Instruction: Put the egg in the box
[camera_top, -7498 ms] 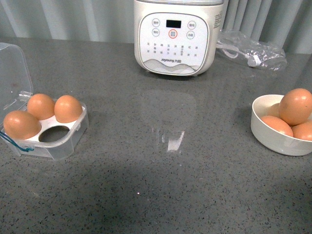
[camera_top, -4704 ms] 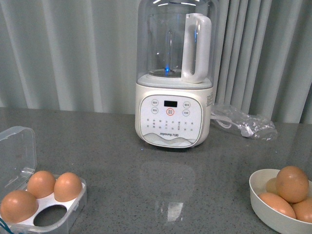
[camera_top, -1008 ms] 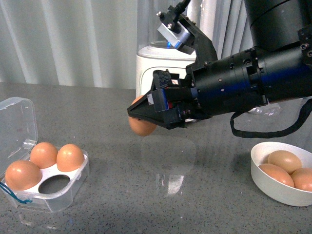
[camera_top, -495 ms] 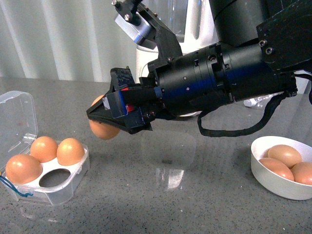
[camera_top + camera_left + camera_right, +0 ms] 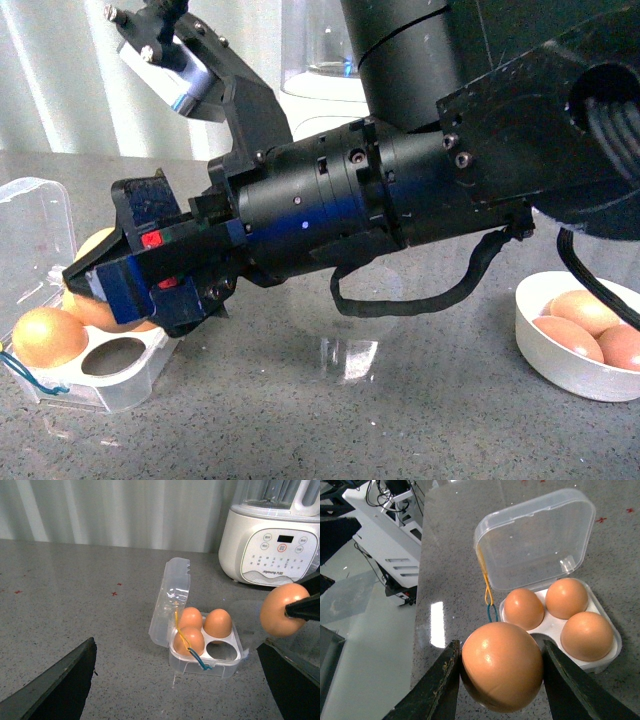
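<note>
My right gripper is shut on the egg, a smooth orange-brown one pinched between both black fingers. It hangs well above the grey counter, beside the box. The box is a clear case with its lid up, holding three brown eggs, and one hole is empty. In the front view the right gripper covers the back half of the box. The left wrist view shows the egg to one side of the box. My left gripper is open, well back from the box.
A white bowl with more brown eggs sits at the front right. A cream blender stands at the back of the counter. The counter's edge runs close past the box, with floor and equipment beyond.
Over the last second my right arm carried the egg left and down, from mid-counter to right over the box. The box and bowl have stayed put.
</note>
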